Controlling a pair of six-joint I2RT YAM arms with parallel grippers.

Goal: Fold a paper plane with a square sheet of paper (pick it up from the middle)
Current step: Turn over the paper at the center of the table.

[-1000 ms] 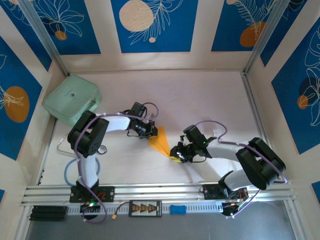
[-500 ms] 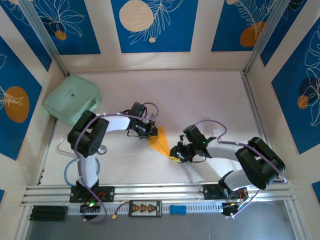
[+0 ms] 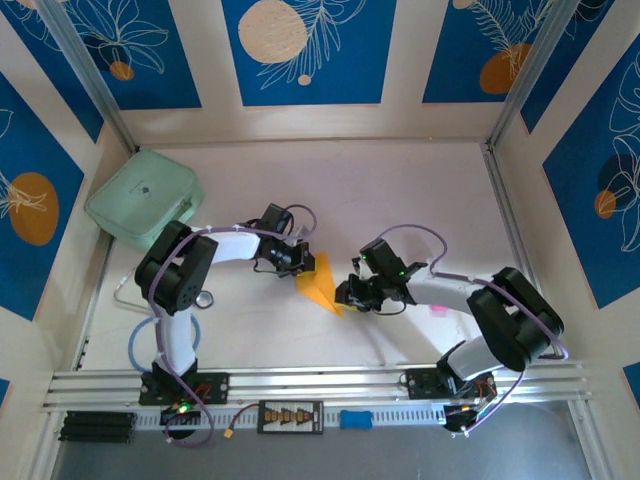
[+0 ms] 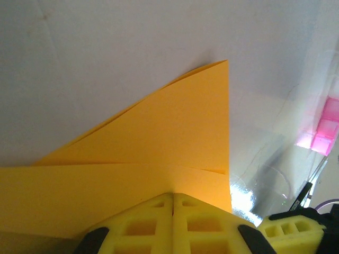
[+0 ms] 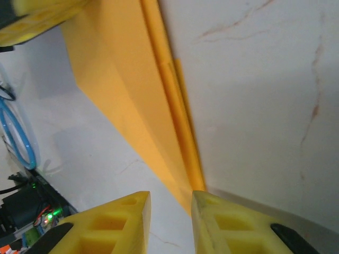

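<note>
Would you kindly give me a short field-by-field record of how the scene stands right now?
paper: orange-yellow, folded in layers to a pointed shape
left gripper: shut on the paper's wider end
right gripper: open, jaws apart at the paper's pointed tip
green case: far left corner of the table, untouched
pink object: small, on the table beside the right arm, apart from the paper

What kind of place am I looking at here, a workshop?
Probably a robot test booth: two white-and-black arms bolted to a metal rail, a white table walled by blue leaf-patterned panels, and a folded orange-yellow paper sheet between them.
</note>
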